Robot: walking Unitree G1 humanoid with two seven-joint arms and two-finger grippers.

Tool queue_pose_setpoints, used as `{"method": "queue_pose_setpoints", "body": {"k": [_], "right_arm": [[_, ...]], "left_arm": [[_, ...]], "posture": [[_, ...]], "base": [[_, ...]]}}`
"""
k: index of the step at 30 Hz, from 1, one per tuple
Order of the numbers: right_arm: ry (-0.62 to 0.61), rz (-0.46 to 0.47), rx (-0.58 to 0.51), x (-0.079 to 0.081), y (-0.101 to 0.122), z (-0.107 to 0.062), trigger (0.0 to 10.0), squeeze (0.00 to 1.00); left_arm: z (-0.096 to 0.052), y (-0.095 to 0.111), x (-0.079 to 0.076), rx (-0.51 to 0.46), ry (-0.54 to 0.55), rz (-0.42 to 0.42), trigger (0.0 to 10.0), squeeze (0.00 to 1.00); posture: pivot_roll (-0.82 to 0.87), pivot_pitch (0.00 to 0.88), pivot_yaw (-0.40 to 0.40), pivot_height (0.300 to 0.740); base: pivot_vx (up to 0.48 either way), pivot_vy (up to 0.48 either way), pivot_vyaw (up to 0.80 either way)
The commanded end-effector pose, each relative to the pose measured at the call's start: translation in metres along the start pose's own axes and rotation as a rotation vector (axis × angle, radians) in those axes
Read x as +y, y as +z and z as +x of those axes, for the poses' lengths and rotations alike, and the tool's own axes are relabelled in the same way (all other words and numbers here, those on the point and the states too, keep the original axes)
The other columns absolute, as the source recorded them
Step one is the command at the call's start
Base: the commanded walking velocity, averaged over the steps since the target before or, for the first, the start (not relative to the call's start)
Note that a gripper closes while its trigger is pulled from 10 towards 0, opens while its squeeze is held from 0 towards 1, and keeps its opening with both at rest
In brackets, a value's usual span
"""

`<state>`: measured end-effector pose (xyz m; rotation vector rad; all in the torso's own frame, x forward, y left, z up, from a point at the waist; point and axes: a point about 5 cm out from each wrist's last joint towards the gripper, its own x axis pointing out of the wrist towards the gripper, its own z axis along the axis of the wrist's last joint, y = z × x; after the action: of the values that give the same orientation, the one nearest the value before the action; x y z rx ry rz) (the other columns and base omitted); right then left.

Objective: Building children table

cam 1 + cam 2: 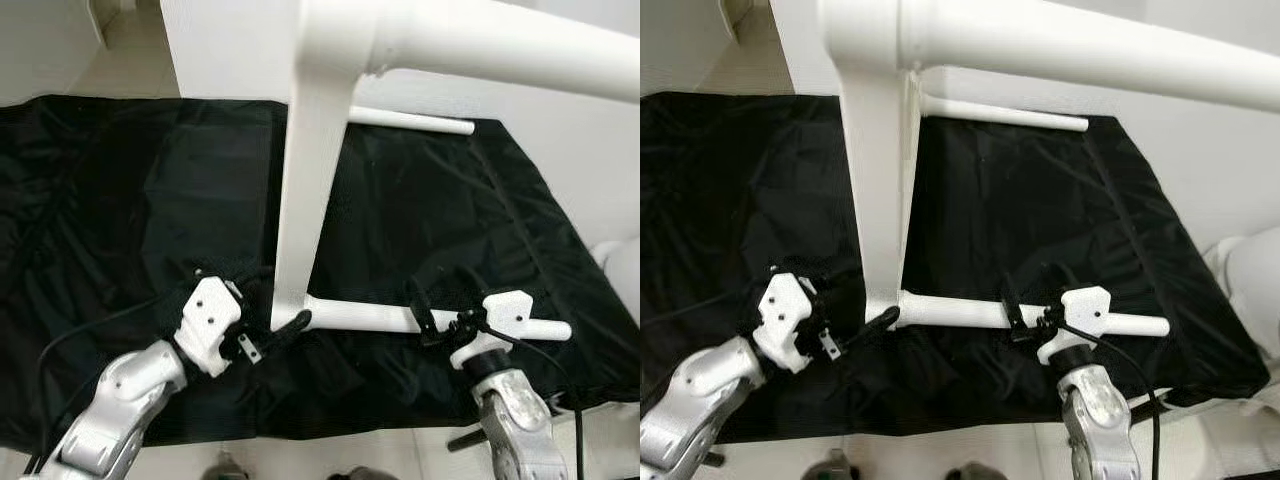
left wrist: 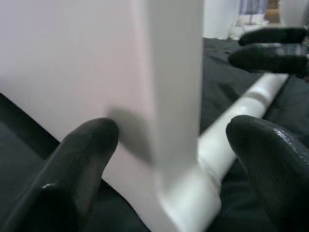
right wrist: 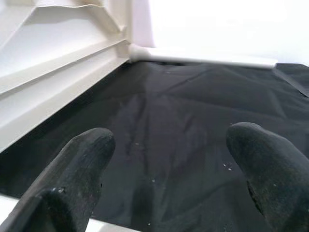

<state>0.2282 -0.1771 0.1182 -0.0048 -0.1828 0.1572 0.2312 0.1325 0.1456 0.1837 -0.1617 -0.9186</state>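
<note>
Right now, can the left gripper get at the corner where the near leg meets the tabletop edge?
Probably yes. The left gripper is already at the corner, fingers open on either side of the tabletop edge, with the corner between them. The right gripper sits further along the near leg, out of the way.

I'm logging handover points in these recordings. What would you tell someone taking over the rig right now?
Left tool: open, fingers either side of the corner where the near leg meets the tabletop.
Right tool: at the middle of the near leg, fingers spread in its wrist view; it holds nothing.
Things: the white tabletop stands on edge on the black cloth. Near leg and far leg stick out low towards the robot's right; a third leg sticks out at the top.
Done: three legs appear attached.
Left: how tightly the near leg is seated cannot be told; a fourth leg may remain.
</note>
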Motion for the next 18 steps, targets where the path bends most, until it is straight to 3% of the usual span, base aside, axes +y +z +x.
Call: {"method": "queue_pose_setpoints", "body": {"k": [1,5,8,18], "right_arm": [[-0.038,-0.027,0.024,-0.002,-0.006,0.004,10.0,0.00],[-0.054,-0.057,0.047,0.001,-0.014,0.011,10.0,0.00],[0.001,-0.089,0.063,0.008,-0.020,0.016,10.0,0.00],[0.023,-0.072,0.067,0.015,-0.025,0.015,10.0,0.00]], "left_arm": [[0.006,-0.008,-0.002,0.008,-0.021,-0.043,10.0,0.00],[0.018,-0.013,-0.001,-0.002,-0.009,-0.071,10.0,0.00],[0.024,-0.022,0.007,0.028,0.036,-0.053,10.0,0.00],[0.014,-0.019,0.014,0.032,0.163,-0.035,10.0,0.00]], "posture": [[0.09,0.000,0.028,0.740],[0.09,0.000,0.046,0.740],[0.09,0.000,0.050,0.740],[0.12,0.000,-0.001,0.740]], "base": [[0.000,0.000,0.00],[0.000,0.000,0.00],[0.000,0.000,0.00],[0.000,0.000,0.00]]}}
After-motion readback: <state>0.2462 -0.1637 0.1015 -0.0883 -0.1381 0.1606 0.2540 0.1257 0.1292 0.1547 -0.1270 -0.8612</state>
